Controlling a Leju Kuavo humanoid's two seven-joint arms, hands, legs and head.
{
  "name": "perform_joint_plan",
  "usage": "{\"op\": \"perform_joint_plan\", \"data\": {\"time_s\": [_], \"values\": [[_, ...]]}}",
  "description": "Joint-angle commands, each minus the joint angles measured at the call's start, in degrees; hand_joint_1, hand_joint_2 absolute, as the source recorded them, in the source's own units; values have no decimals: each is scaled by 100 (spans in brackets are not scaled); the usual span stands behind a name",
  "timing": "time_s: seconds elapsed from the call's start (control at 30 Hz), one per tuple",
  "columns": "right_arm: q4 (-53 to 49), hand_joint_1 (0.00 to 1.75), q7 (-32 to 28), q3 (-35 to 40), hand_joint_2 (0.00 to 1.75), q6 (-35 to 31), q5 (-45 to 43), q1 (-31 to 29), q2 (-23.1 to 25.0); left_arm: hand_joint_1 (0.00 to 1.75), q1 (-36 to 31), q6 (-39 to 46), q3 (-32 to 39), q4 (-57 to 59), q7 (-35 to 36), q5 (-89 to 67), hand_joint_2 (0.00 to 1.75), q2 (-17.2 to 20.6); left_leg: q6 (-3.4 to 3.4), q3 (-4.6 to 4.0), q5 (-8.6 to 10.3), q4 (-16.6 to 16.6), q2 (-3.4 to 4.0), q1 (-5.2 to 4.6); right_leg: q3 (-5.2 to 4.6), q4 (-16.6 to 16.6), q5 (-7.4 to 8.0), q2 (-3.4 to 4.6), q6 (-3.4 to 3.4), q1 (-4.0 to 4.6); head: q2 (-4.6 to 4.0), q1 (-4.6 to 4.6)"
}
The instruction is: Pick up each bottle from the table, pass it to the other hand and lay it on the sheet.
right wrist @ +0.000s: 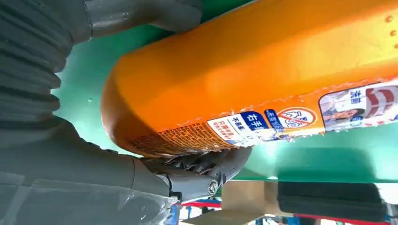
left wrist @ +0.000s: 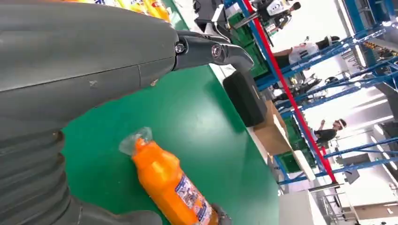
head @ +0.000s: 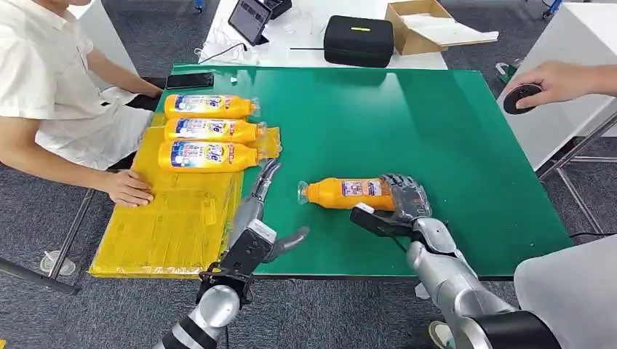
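Note:
An orange bottle [head: 345, 193] lies on its side on the green table [head: 444, 131], cap pointing toward the yellow sheet [head: 174, 225]. My right hand [head: 404, 203] grips its base end, fingers over the far side and thumb on the near side. In the right wrist view the bottle [right wrist: 263, 79] sits between that hand's [right wrist: 70, 154] thumb and fingers. My left hand [head: 258, 211] is open, fingers stretched out, by the sheet's right edge and apart from the cap; its wrist view shows the hand [left wrist: 84, 61] above the bottle [left wrist: 171, 187]. Three more bottles [head: 207, 131] lie side by side on the sheet's far end.
A seated person at the left rests a hand [head: 127, 189] on the sheet. Another person's hand [head: 553, 83] holds a dark round object at the right. Behind the table stand a black case [head: 358, 40], a cardboard box [head: 418, 25] and a tablet; a phone [head: 189, 80] lies on the table's far left corner.

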Motion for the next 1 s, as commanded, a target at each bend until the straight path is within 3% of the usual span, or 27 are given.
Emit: {"op": "perform_joint_plan", "data": {"time_s": [0.03, 0.5, 0.73, 0.83, 1.0], "values": [[525, 175, -252, -45, 175, 20, -80, 238, 126, 0, -273, -14, -96, 419, -74, 31, 175, 49, 0, 16, 1, -7, -6, 5, 20, -9, -1, -13, -9, 7, 0, 0], [525, 175, -275, -39, 175, 124, -75, 192, 108, 0, -281, -12, -73, 394, -79, 45, 175, 66, 2, 24, 3, -11, -6, 3, 28, -11, -2, -18, -13, 6, 0, 0], [263, 175, -1549, -1438, 175, 949, -1893, 347, 385, 0, 168, -202, 346, -72, -192, 820, 175, -26, 1, 26, -2, -11, 5, 5, 27, -12, -1, -5, -12, 8, 0, 2], [37, 175, -1914, -1626, 175, 847, -2278, 497, 414, 0, 691, 3, 555, -649, -645, 1220, 175, 77, 1, 25, -3, -10, 11, 3, 24, -9, -2, 0, -11, 6, 2, 2], [-569, 175, -2461, -1810, 175, 704, -3104, 1018, 453, 0, 1604, 157, 917, -1630, -786, 1347, 175, 421, 0, 32, -8, -17, 16, 4, 31, -14, -5, 4, -15, 7, 0, 2]]}}
